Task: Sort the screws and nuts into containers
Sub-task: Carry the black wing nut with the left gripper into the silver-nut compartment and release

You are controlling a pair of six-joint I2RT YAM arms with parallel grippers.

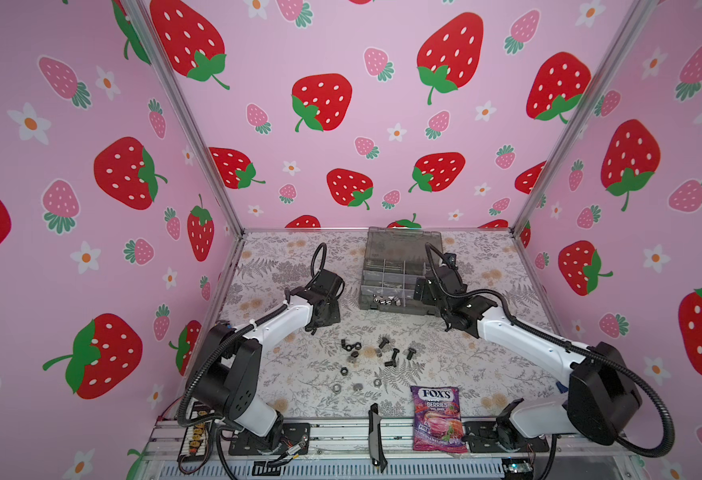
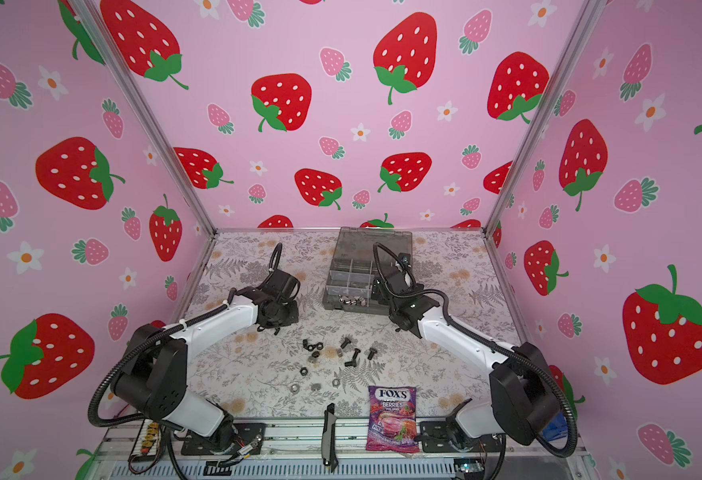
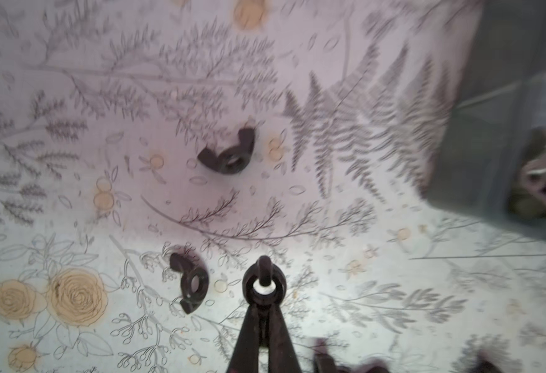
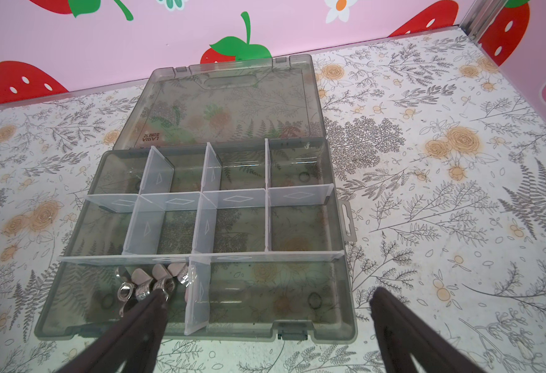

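Left wrist view, closest in: your left gripper (image 3: 263, 306) has its fingers pressed together on a black wing nut (image 3: 264, 264). It pinches the rim, so the ring stands on edge with one wing pointing away from the tips. You cannot tell from this view whether the nut is clear of the floral tablecloth (image 3: 394, 290). Just beside the held nut lies a loose wing nut (image 3: 184, 273), tipped up on one wing. A second wing nut (image 3: 213, 158) sits farther out, apart from both. Beyond them a blurred corner of the organiser box (image 3: 498, 135) shows.

In both top views, a black utility knife (image 1: 376, 432) and a purple Fox's candy bag (image 1: 436, 417) lie at the front edge. Past them come silver hex nuts (image 1: 336, 387), then the black bolts (image 1: 395, 356) mid-table, between your two arms and well apart from either gripper.

Farther back, your right gripper (image 4: 269, 292) is spread wide and holds nothing. It hangs at the box's near wall. One finger (image 4: 142, 323) crosses in front of the silver wing nuts (image 4: 142, 284), which are heaped in the front-row compartment on the left, while the other finger shows over bare cloth past the side wall. Behind the tray, the hinged lid (image 4: 233, 97) lies open and flat.
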